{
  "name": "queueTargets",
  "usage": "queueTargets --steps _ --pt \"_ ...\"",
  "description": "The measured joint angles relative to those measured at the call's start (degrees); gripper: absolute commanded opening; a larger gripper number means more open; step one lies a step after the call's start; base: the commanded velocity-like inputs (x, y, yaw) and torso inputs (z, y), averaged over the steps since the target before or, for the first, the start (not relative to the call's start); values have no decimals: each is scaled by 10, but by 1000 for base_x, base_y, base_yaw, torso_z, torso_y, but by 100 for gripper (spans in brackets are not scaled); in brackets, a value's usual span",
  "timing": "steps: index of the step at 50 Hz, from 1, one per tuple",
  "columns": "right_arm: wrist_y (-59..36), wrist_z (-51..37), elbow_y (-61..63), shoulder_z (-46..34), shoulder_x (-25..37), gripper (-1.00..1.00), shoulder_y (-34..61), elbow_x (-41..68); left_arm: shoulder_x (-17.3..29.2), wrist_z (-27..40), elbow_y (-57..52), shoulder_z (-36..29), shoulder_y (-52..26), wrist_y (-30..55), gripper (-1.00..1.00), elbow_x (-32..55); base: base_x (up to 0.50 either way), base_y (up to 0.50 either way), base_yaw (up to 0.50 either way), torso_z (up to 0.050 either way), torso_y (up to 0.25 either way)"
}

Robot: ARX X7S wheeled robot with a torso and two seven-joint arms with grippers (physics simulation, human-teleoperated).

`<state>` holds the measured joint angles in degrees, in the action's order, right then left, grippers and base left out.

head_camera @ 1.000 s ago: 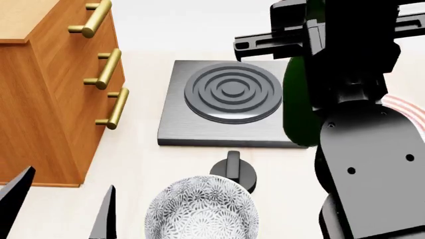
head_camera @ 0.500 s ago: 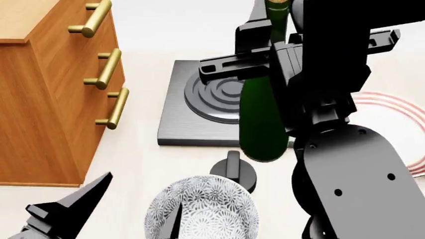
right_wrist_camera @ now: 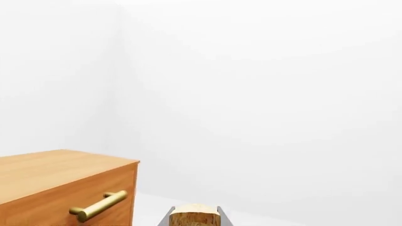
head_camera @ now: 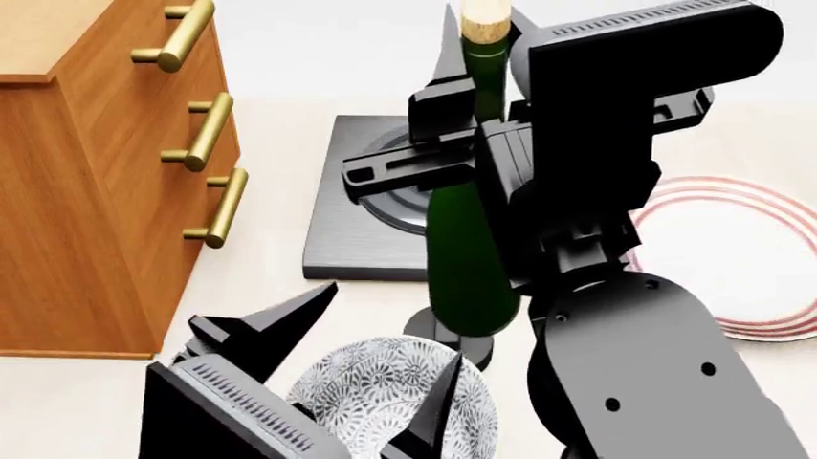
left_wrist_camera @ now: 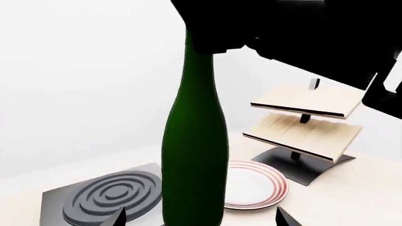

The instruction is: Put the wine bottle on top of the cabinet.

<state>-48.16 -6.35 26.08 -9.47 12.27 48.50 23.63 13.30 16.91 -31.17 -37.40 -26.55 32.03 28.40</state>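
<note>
The wine bottle (head_camera: 468,258), dark green with a tan cork, hangs upright over the near edge of the black hob, held off the counter. My right gripper (head_camera: 475,96) is shut on its neck. In the right wrist view the cork (right_wrist_camera: 195,217) sits between the two fingers (right_wrist_camera: 165,219) of the right gripper (right_wrist_camera: 194,221). The cabinet (head_camera: 90,201) stands to the left of the bottle, its lighter top (right_wrist_camera: 44,169) bare. My left gripper (head_camera: 364,359) is open over the bowl. In its own view the left gripper (left_wrist_camera: 201,220) faces the bottle (left_wrist_camera: 195,141) without touching it.
A patterned glass bowl (head_camera: 370,406) sits at the near edge. A black hob (head_camera: 364,229) with a knob (head_camera: 450,337) lies under the bottle. A red-rimmed plate (head_camera: 753,268) lies to the right. A pale slanted rack (left_wrist_camera: 308,120) stands behind the plate (left_wrist_camera: 254,183).
My right arm has carried the bottle to the left, toward the cabinet, and the cork has come into view. My left gripper has risen and moved right, over the bowl.
</note>
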Motion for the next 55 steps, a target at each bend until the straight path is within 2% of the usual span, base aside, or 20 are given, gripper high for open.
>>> queueTargets --steps 29,43,44,55 --pt "-1 -5 17 -15 -1 -100 -10 20 -78 -60 237 -33 -137 -28 100 -26 0 0 0 1 1" --pt "-11 -10 29 -13 2 -100 -4 33 -102 -75 329 -39 -176 -60 100 -25 0 0 0 0 0" --pt "-11 -11 29 -13 3 -100 -4 34 -103 -75 333 -39 -178 -63 -100 -24 0 0 0 0 0" --pt "-9 -16 29 -12 6 -100 -7 38 -104 -75 354 -46 -183 -82 -100 -32 0 0 0 0 1"
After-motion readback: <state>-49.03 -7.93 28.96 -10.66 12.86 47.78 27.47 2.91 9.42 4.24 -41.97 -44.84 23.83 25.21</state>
